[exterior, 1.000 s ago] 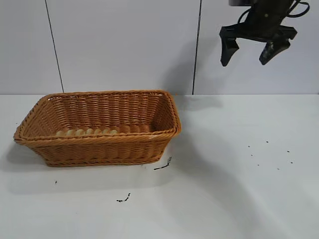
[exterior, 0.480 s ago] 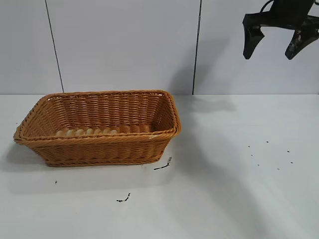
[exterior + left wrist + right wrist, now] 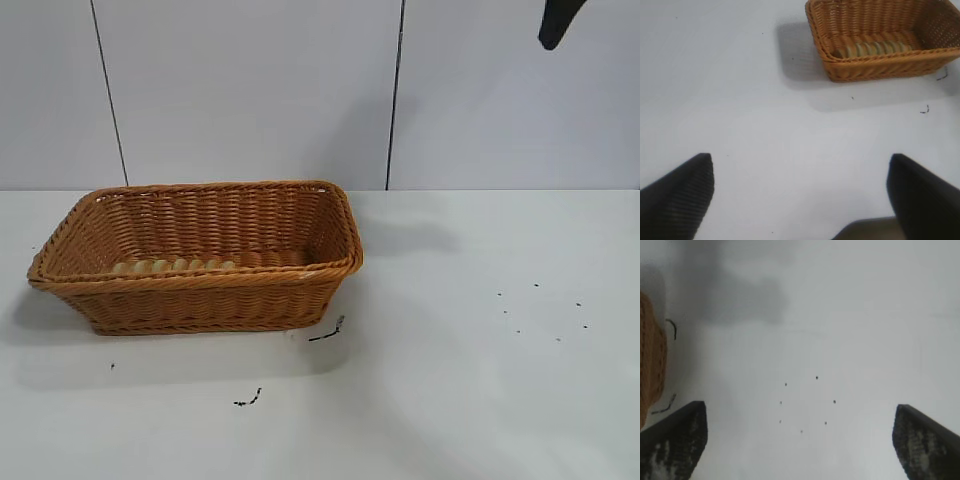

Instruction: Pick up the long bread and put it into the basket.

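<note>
The long bread [image 3: 175, 266], golden-tan with crosswise ridges, lies inside the wicker basket [image 3: 200, 279] along its near wall, at the table's left. Both also show in the left wrist view: the bread [image 3: 872, 49] and the basket [image 3: 880, 67]. My left gripper [image 3: 800, 192] is open and empty over bare table, well away from the basket. My right gripper [image 3: 800, 440] is open and empty, high above the right side of the table. Only one of its fingertips [image 3: 553, 28] shows at the exterior view's top edge. The basket's end [image 3: 650, 370] shows in the right wrist view.
Small black scraps lie in front of the basket [image 3: 328, 330] and nearer the front [image 3: 248, 399]. A scatter of black dots [image 3: 540, 310] marks the white table's right side. A panelled wall [image 3: 250, 90] stands behind.
My right gripper has risen up and to the right, open all along, until only a fingertip remains in the exterior view. The basket and bread have not moved.
</note>
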{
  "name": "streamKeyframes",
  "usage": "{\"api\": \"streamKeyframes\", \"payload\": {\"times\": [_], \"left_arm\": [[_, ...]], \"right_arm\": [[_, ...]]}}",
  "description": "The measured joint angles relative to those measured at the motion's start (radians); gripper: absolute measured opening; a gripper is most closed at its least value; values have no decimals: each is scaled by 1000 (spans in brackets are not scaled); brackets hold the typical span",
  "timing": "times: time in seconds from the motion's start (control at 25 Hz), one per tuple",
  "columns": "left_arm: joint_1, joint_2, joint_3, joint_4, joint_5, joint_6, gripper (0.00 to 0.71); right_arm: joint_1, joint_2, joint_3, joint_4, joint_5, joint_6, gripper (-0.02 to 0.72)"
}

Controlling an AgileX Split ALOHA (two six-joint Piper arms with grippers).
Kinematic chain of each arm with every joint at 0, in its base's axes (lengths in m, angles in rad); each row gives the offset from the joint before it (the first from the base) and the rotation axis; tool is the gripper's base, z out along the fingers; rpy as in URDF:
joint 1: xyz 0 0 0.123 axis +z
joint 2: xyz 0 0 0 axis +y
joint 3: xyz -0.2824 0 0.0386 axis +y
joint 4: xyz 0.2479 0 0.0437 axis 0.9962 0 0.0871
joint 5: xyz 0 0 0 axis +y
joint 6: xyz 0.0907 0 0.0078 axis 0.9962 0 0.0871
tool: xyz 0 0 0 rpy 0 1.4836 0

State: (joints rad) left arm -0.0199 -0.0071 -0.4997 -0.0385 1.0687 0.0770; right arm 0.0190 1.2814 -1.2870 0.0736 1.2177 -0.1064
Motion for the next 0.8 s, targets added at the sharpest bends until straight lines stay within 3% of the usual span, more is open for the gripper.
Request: {"api": "streamKeyframes", "payload": {"times": [0.28,0.56,0.8], "left_arm": [[0,0,0,0,0,0,692],[0,0,0,0,0,0,692],[0,0,0,0,0,0,692]], "right_arm": [[0,-384,383,-15,-7,-3,689],[0,-744,731,-13,-172,0,689],[0,-917,784,-12,-196,32,689]]}}
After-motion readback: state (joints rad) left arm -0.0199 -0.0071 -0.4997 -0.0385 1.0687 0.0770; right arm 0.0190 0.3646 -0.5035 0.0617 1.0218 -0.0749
